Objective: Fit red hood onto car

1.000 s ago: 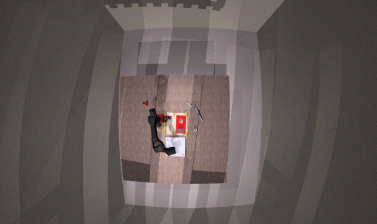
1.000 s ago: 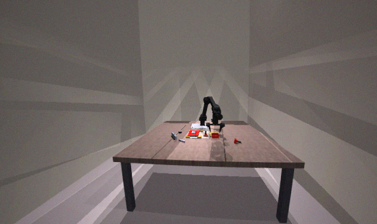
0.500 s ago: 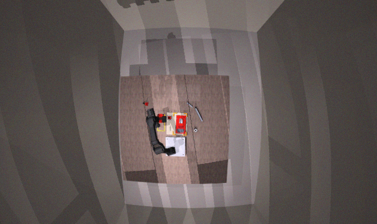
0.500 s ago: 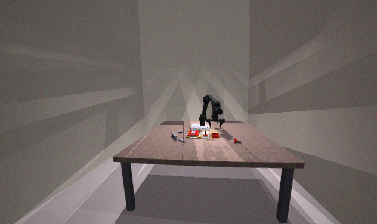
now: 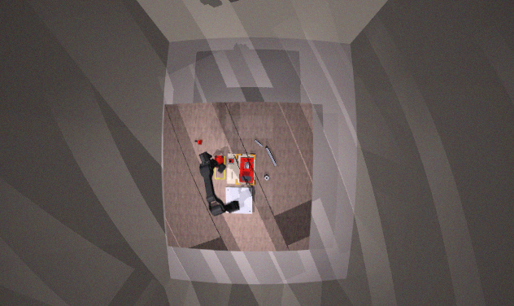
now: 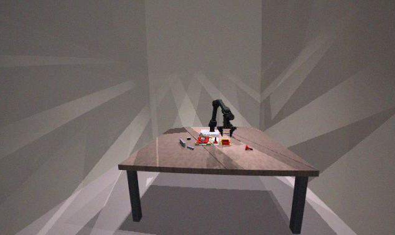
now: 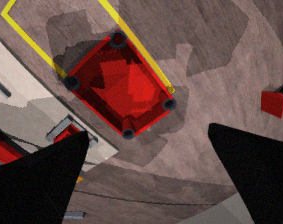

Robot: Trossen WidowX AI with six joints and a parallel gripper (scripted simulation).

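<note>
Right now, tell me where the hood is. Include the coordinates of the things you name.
The hood (image 5: 219, 159) (image 6: 225, 142) (image 7: 123, 85) lies on the table at one end of the yellow outline (image 5: 219, 179) (image 7: 28, 39); in the top view it is left of the red chassis (image 5: 241, 171) (image 6: 200, 140).

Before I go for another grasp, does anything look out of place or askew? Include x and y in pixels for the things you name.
Yes, the hood (image 5: 219, 159) (image 6: 225, 142) (image 7: 127, 87): its hollow side appears to face up, roof down, which looks odd for a part meant to sit roof-up. It also sits at one end of the yellow outline (image 5: 219, 179) (image 7: 29, 41), not centred in it.
</note>
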